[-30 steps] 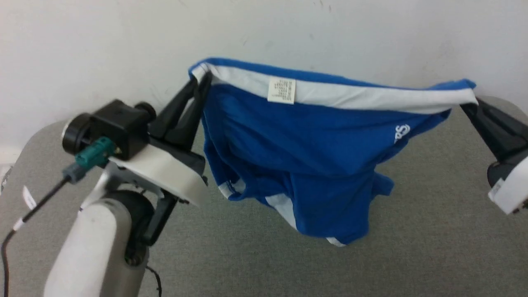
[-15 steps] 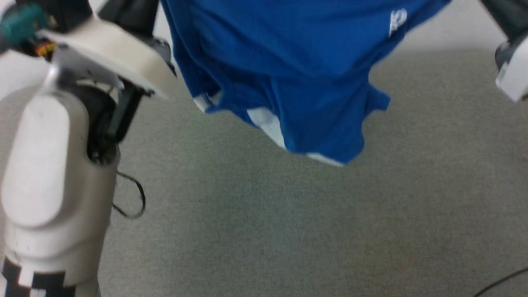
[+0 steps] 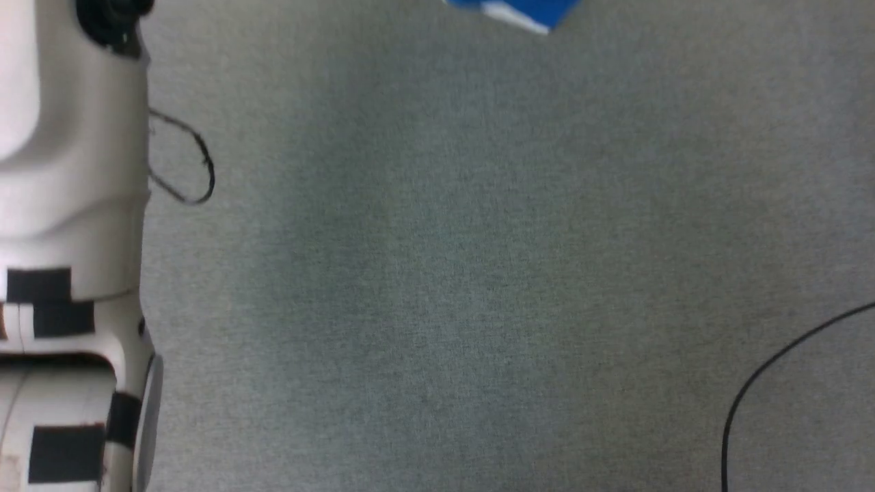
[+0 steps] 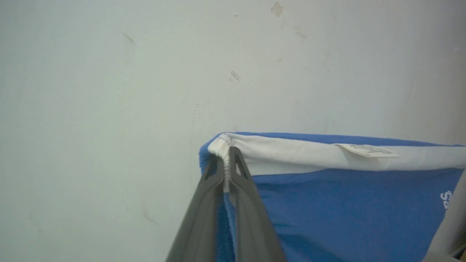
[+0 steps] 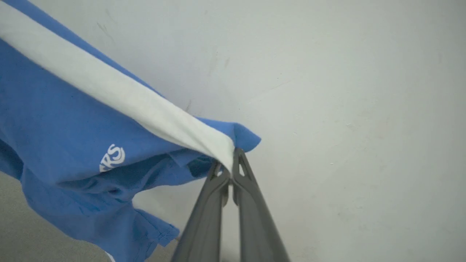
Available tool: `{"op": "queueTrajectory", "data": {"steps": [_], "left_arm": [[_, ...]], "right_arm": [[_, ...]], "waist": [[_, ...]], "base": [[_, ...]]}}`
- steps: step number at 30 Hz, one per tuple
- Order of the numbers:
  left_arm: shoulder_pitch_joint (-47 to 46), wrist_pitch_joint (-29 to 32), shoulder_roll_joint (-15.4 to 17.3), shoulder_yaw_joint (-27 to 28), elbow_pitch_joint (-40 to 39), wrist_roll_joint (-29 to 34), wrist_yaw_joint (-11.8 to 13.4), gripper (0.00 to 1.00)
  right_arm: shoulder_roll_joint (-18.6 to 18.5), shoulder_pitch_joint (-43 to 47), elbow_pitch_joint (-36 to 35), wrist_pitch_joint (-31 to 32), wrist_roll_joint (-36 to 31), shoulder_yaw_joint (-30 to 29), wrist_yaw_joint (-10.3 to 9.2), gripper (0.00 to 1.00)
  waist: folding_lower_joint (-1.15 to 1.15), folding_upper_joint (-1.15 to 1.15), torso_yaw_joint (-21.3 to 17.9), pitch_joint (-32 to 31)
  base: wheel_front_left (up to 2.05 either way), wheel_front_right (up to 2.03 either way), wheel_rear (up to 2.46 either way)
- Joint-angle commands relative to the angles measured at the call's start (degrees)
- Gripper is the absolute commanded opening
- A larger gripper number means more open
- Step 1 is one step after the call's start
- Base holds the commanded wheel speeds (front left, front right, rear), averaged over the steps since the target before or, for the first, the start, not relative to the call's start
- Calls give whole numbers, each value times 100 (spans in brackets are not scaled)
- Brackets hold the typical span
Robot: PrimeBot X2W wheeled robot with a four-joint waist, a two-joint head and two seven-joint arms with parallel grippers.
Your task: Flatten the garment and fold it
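The garment (image 4: 346, 207), bright blue shorts with a white waistband and a small white label, hangs in the air in front of a pale wall. My left gripper (image 4: 226, 160) is shut on one corner of the waistband. My right gripper (image 5: 230, 163) is shut on the other corner, with the garment (image 5: 65, 138) draping down to the left, its white print showing. In the head view just the lowest tip of the garment (image 3: 519, 10) pokes in at the top edge, above the grey table top (image 3: 478, 273).
My pale left arm (image 3: 61, 205) fills the head view's left side, with a thin black cable loop (image 3: 191, 164) beside it. Another black cable (image 3: 765, 369) curves in at the lower right. The white wall (image 4: 109, 91) stands close behind the garment.
The head view has swung downward, so the garment and both grippers slid up out of it. The garment stays held between both grippers.
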Motion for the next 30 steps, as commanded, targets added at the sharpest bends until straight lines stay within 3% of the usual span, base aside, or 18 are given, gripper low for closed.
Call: {"op": "queueTrajectory", "data": {"steps": [1, 9, 13, 23, 30], "left_arm": [[-278, -319, -61, 65, 239, 63, 76, 0], [-227, -1068, -390, -171, 1148, 109, -8, 0], [106, -1230, -525, -401, 1403, 170, -87, 0], [2150, -1612, -816, -1078, 2002, 155, -291, 0], [3574, -1577, -731, -1415, 2015, 37, -360, 0]], "right_arm": [[112, -283, 368, -284, -159, -56, -6, 0], [601, -372, 1511, -1109, -327, 93, -6, 0], [591, -137, 1689, -1187, -167, 282, -6, 0], [-36, 1796, 1547, -1039, 588, 1348, -6, 0], [-607, 3204, 908, -586, 1315, 1888, -6, 0]], "waist": [[-3, 0, -68, 602], [-3, 0, 38, 689], [-3, 0, 120, 671], [-3, 0, 333, -192], [-3, 0, 320, -930]], "base": [[0, 0, 0], [0, 0, 0], [0, 0, 0], [0, 0, 0], [0, 0, 0]]}}
